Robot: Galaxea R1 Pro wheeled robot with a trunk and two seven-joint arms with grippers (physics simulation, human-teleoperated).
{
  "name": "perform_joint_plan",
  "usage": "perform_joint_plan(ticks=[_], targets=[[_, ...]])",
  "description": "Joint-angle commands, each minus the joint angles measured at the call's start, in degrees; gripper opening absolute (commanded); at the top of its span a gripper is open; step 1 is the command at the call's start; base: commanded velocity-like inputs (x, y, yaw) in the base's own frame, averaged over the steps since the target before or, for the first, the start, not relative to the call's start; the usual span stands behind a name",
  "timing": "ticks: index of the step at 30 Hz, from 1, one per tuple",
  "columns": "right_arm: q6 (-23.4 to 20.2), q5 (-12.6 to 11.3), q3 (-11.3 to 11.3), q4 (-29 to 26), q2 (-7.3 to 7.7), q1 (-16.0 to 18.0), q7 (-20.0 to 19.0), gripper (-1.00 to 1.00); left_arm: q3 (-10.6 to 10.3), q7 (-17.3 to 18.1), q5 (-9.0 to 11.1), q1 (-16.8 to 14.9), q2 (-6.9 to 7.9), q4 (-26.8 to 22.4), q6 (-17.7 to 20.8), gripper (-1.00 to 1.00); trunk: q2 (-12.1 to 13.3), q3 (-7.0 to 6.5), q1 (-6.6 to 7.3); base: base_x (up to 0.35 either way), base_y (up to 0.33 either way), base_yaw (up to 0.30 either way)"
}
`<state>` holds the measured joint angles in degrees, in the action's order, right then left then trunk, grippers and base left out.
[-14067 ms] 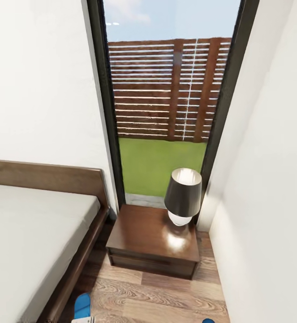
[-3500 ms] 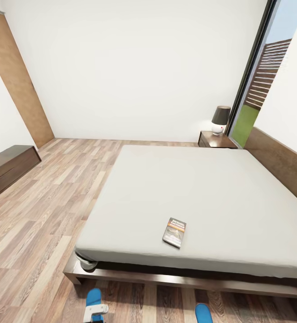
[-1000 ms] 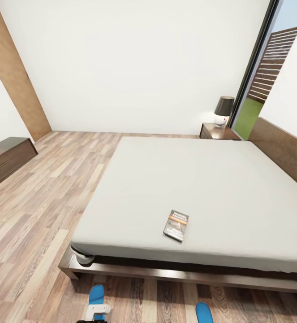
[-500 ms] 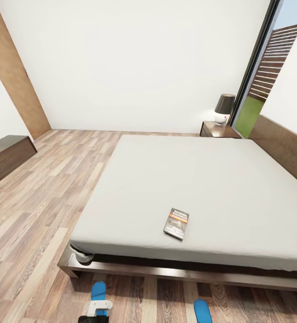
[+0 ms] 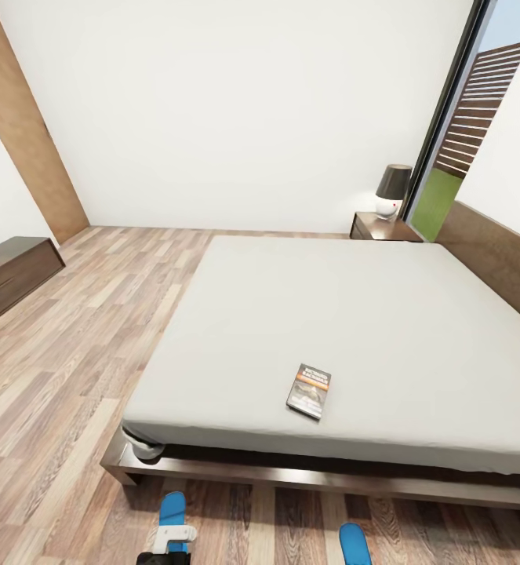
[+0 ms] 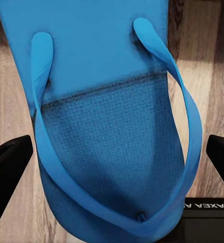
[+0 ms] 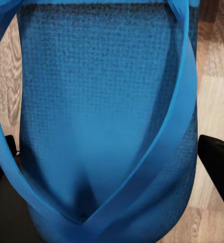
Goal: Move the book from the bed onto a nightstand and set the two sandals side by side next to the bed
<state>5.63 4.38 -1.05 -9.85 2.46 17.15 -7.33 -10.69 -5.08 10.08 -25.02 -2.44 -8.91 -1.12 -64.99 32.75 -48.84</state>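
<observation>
While the book point(image 5: 309, 390) lies flat on the bed point(image 5: 354, 329) near its foot edge, a blue sandal point(image 6: 107, 126) is gripped between the left gripper's point(image 6: 112, 157) wide-spread fingers point(image 6: 8, 167), off the floor. Another sandal point(image 7: 104, 116) sits between the right gripper's point(image 7: 109, 167) spread fingers point(image 7: 218, 162). Both are seen above plank floor point(image 5: 71, 353). A nightstand point(image 5: 381, 228) stands by the window point(image 5: 456, 133).

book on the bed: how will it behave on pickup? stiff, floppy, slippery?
The book looks thin and lies flat on the bed, so it is probably light and may flex if gripped at one edge. Flat on the mattress, it offers little edge to get under; a tool may press into the soft surface. Its cover looks smooth, so it could slide rather than lift.
</observation>
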Motion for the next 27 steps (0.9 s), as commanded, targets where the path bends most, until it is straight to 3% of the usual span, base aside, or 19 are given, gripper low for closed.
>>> perform_joint_plan(ticks=[1,14,27], targets=[[0.2,0.46,-0.14,0.04,0.01,0.03,-0.14,-1.0,-0.5,-0.27,0.57,-0.03,0.01,0.02,-0.12,-1.0,-0.03,0.05,0.0,0.0,0.0,0.0],[0.19,0.46,-0.13,0.05,0.01,0.02,-0.14,-1.0,-0.51,-0.24,0.56,-0.03,0.0,0.06,-0.1,-1.0,-0.03,0.05,0.0,0.0,0.0,0.0],[-0.34,0.54,-0.35,-0.65,-0.29,-0.18,-0.15,-1.0,-0.64,0.36,0.13,-1.06,1.0,0.28,1.36,-1.0,-0.03,0.05,0.0,0.0,0.0,0.0]])
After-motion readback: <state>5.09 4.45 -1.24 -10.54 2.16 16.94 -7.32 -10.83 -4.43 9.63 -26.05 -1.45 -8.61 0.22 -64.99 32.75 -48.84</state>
